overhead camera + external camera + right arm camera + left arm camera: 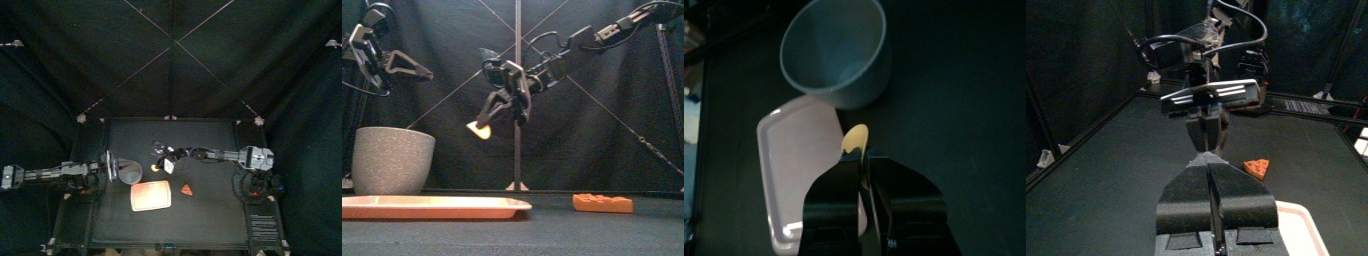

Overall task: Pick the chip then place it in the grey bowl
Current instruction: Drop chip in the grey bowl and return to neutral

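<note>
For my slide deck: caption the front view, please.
Right gripper holds the chip in mid-air, not yet over the grey bowl.

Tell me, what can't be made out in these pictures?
- Chip: right wrist view, lower part hidden between the jaws of the right gripper; top view, too small.
- Orange toy: too small in the top view to tell what food it is.
- Pink tray: front view, seen edge-on, cut off by the left edge.

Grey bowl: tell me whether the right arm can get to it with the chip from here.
Probably yes. The right gripper holds the chip off the table, the grey bowl stands open, and nothing lies between them. The left gripper hangs close by the bowl, so that side looks tight.
</note>
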Motion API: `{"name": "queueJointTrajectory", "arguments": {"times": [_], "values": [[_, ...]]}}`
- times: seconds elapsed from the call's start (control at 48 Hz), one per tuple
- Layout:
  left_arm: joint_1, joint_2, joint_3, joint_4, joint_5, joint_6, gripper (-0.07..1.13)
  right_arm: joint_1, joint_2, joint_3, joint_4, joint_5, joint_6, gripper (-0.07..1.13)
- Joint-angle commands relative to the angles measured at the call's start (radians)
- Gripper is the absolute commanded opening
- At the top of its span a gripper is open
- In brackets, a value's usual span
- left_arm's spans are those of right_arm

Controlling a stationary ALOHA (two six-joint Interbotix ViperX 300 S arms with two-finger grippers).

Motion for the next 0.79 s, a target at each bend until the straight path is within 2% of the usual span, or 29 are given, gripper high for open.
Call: {"name": "queueJointTrajectory", "arguments": {"times": [0.021, 0.333, 0.562, 0.792], "values": [[-0.003, 0.005, -0.014, -0.003, -0.009, 0.0, 0.0, 0.029, 0.029, -0.097, 0.025, -0.095, -0.005, 0.4], [-0.008, 0.005, 0.005, -0.002, -0.009, -0.002, 0.0, 0.103, 0.175, -0.272, 0.075, -0.204, 0.0, 0.62], [-0.009, 0.005, 0.012, -0.003, -0.008, -0.002, 0.0, 0.129, 0.244, -0.334, 0.1, -0.212, 0.011, 0.64], [-0.011, 0.005, 0.014, -0.003, -0.008, -0.002, 0.0, 0.126, 0.161, -0.27, 0.086, -0.232, -0.003, 0.64]]}}
